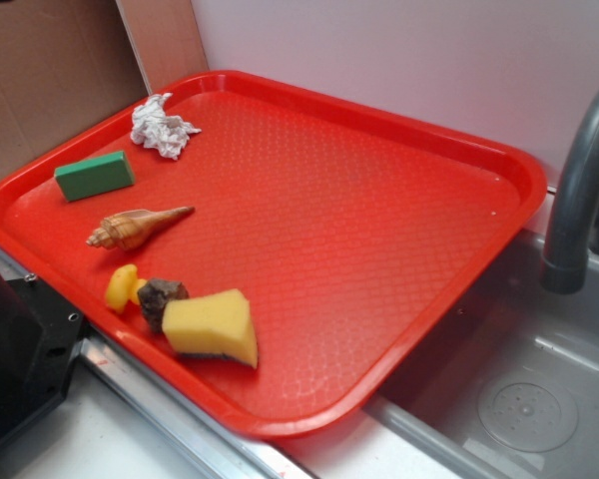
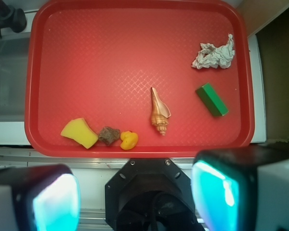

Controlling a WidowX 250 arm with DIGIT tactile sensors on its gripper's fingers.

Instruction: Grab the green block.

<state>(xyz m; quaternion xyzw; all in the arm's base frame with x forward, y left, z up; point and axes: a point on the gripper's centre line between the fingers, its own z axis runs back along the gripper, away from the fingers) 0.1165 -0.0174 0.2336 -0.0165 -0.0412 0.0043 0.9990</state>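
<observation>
Beside a grey sink [image 1: 519, 399], a red tray [image 2: 135, 57] sits on a counter. Above its near edge, the gripper [image 2: 135, 197] hangs spread wide and empty, touching nothing. On the tray lie a seashell [image 2: 159, 113], the green block [image 2: 211, 99] near the right rim, crumpled paper [image 2: 214, 54], a yellow sponge [image 2: 79, 132], a brown rock [image 2: 108, 135] and a small yellow toy [image 2: 129, 140].

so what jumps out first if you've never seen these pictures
The big red tray fills both views, beside a grey sink. Small things lie along one edge: a green block next to crumpled paper, then a seashell and a yellow sponge. The gripper hangs open above that edge, holding nothing.
</observation>
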